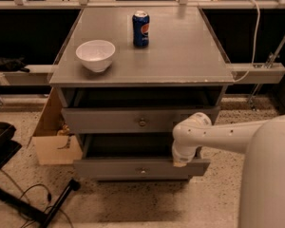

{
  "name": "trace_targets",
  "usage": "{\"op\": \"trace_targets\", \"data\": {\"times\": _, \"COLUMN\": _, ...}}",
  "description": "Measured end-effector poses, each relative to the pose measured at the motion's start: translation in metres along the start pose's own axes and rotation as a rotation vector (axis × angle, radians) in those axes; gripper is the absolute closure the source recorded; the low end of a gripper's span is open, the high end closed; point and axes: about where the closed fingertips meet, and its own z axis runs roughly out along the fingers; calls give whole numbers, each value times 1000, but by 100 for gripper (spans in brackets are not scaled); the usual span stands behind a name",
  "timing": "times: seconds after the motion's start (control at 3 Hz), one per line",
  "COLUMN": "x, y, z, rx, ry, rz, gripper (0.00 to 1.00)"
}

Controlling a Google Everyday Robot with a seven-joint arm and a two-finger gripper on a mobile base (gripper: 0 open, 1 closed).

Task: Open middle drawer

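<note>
Looking from above at the grey table (180, 56), I see two drawers under its top, and both stand out from the body. The upper drawer (109, 121) stands out only a little. The middle drawer (114, 168) is below it and comes out further toward me. It has a small round knob (142, 171) at the centre of the front, and the inside is in dark shadow.

My white arm (218, 136) reaches in from the right side and bends down at the wrist. The gripper (181, 161) is at the top edge of the middle drawer's front, near its right end and well to the right of the knob. I am not able to see if it is clamped on this edge or released.

On the table a white bowl (96, 55) stands near the front left. A blue Pepsi can (140, 28) stands upright behind it, more to the middle and apart from the bowl. A cardboard box (54, 144) sits on the speckled floor (147, 203), just beside the table on the left.
</note>
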Motion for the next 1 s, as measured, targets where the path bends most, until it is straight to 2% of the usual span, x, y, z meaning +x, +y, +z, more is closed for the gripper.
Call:
{"op": "trace_targets", "data": {"times": 0.33, "x": 16, "y": 41, "z": -19, "rx": -68, "ry": 6, "rz": -39, "gripper": 100}}
{"op": "trace_targets", "data": {"times": 0.67, "x": 53, "y": 127, "z": -63, "rx": -213, "ry": 8, "rz": -93, "gripper": 81}}
{"op": "trace_targets", "data": {"times": 1.0, "x": 57, "y": 135, "z": -68, "rx": -229, "ry": 2, "rz": -132, "gripper": 58}}
